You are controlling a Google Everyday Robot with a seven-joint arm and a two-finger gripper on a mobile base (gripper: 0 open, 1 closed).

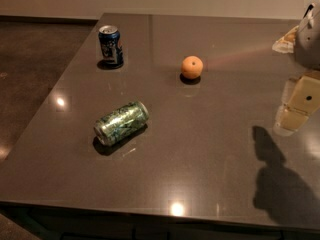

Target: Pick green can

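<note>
The green can (121, 122) lies on its side on the dark grey table (200, 149), left of the middle, with one silver end facing the front left. My gripper (298, 105) hangs above the table at the right edge of the view, far to the right of the can and apart from it. It holds nothing that I can see. Its shadow falls on the table below it.
A dark blue can (110, 45) stands upright at the back left. An orange (192, 67) sits at the back middle. The table's front and left edges are in view, with floor beyond on the left.
</note>
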